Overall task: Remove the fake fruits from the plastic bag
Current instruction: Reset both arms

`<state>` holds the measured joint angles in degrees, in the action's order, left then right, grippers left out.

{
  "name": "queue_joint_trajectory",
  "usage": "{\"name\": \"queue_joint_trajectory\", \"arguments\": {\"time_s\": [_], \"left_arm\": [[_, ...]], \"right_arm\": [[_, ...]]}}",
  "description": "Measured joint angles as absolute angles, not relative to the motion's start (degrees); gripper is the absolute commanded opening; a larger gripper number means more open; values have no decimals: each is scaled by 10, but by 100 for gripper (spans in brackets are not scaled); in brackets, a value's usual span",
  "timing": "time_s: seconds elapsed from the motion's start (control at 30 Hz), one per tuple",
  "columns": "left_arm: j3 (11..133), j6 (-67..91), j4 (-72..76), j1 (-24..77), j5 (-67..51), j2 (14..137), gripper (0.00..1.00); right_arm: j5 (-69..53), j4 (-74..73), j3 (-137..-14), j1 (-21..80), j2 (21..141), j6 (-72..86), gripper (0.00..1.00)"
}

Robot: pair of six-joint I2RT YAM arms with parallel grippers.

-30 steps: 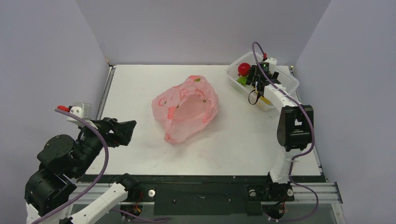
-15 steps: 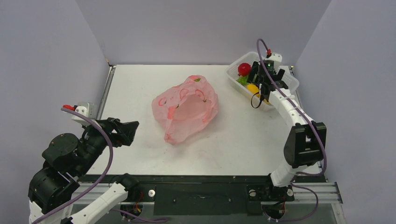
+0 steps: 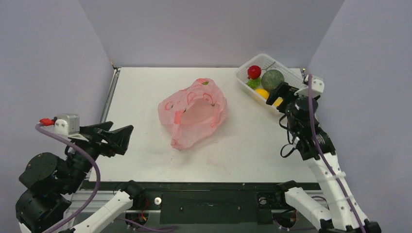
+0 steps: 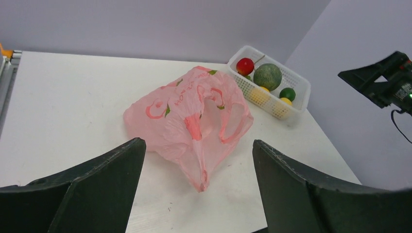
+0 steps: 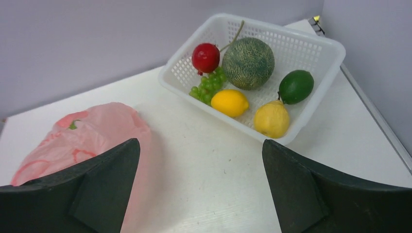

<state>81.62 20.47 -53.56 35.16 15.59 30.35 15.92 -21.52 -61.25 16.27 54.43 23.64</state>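
The pink plastic bag (image 3: 194, 114) lies crumpled mid-table with its mouth open; it also shows in the left wrist view (image 4: 189, 116) and the right wrist view (image 5: 82, 141). I cannot see inside it. The fake fruits lie in the white basket (image 5: 272, 24): red round one (image 5: 205, 57), grey-green melon (image 5: 248, 63), dark green oval (image 5: 296, 86), yellow lemon (image 5: 271, 119), orange-yellow ball (image 5: 230, 103), light-green grapes (image 5: 208, 86). My right gripper (image 3: 282, 93) is open and empty, just near of the basket. My left gripper (image 3: 124, 138) is open and empty, left of the bag.
The white perforated basket (image 3: 262, 57) stands at the table's back right corner, close to the right wall. Grey walls enclose the table on three sides. A metal rail (image 3: 109, 92) runs along the left edge.
My right arm has drawn back from over the basket toward the near right, uncovering the melon. My left arm has pulled back and to the left. The bag has not moved.
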Motion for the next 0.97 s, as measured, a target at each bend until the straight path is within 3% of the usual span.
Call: {"name": "queue_joint_trajectory", "arguments": {"time_s": [0.33, 0.97], "left_arm": [[831, 187, -488, 352, 179, 255, 80], [839, 189, -462, 352, 208, 238, 82]], "right_arm": [[145, -245, -582, 163, 266, 234, 92], [193, -335, -604, 163, 151, 236, 93]]}}
